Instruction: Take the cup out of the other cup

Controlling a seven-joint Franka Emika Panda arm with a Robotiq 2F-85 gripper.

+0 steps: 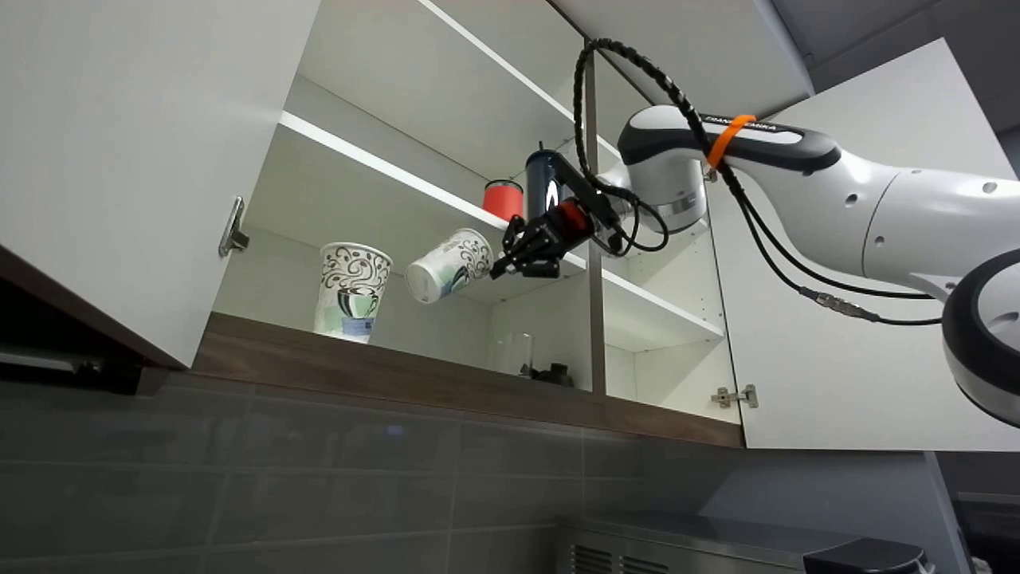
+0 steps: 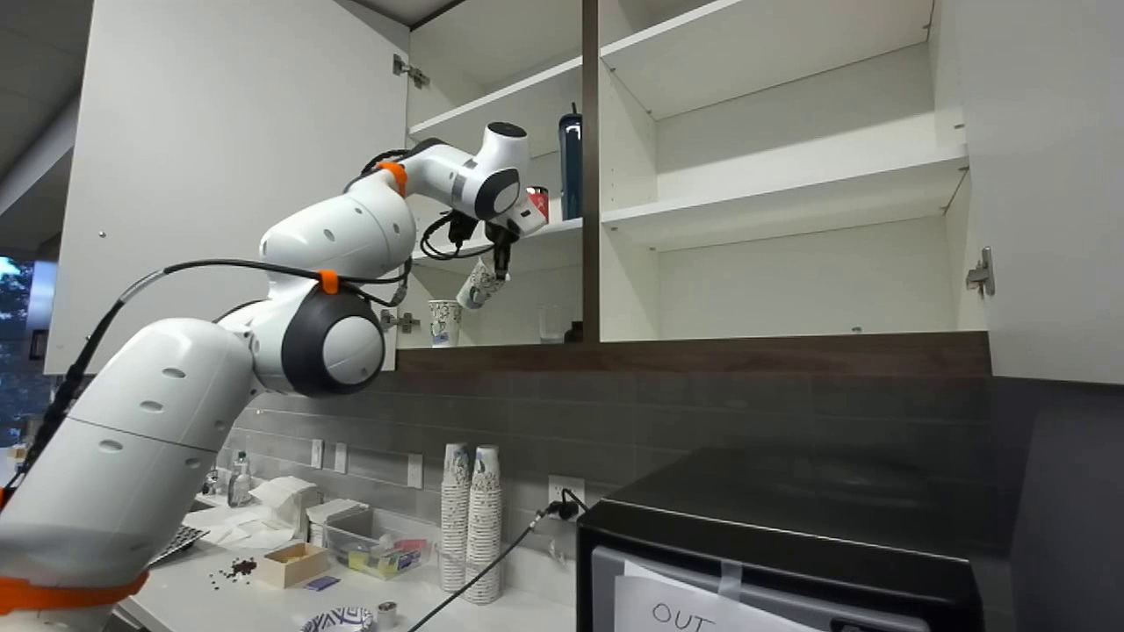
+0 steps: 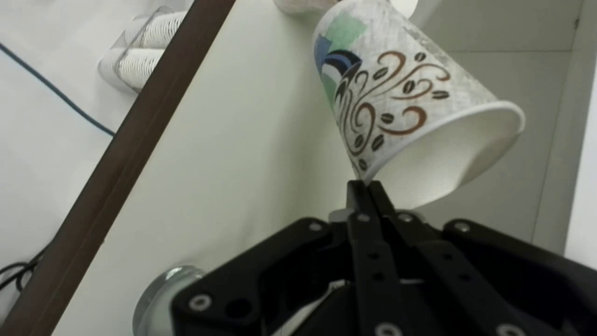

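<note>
The cup (image 1: 448, 267), white with a swirl pattern, hangs tilted in the air inside the cabinet, its open mouth toward my gripper. It also shows in an exterior view (image 2: 479, 286) and large in the wrist view (image 3: 396, 88). My gripper (image 1: 500, 268) is shut on its rim; the fingertips pinch the rim in the wrist view (image 3: 366, 185). The other cup (image 1: 351, 291) stands upright on the cabinet floor, apart from the held cup, and also shows in an exterior view (image 2: 444, 325). A pale blurred shape at the wrist view's top edge may be the other cup; I cannot tell.
A white shelf (image 1: 351, 151) lies above, with a red cup (image 1: 503, 200) and a dark tall bottle (image 1: 542, 187). A clear glass (image 1: 518, 353) stands on the cabinet floor near the brown divider (image 1: 597, 319). Open doors (image 1: 119, 159) flank the cabinet. Cup stacks (image 2: 485, 527) stand below.
</note>
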